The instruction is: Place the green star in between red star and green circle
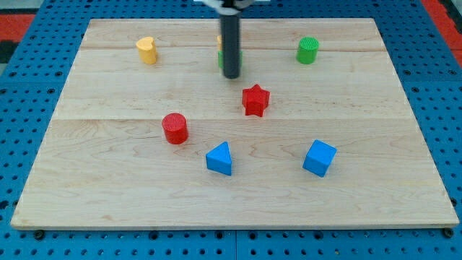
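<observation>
The red star (pixel 255 100) lies just right of the board's centre. The green circle (pixel 307 50), a short cylinder, stands near the view's top right. The green star (pixel 221 60) is mostly hidden behind my rod, with only green edges showing on either side of it. My tip (pixel 231 76) is at the bottom edge of the green star, up and to the left of the red star. I cannot tell whether the tip touches the green star.
A yellow block (pixel 146 50) stands at the top left. A sliver of yellow (pixel 219 40) shows beside the rod above the green star. A red cylinder (pixel 175 128), a blue triangle (pixel 220 159) and a blue cube (pixel 319 158) lie lower on the wooden board (pixel 108 195).
</observation>
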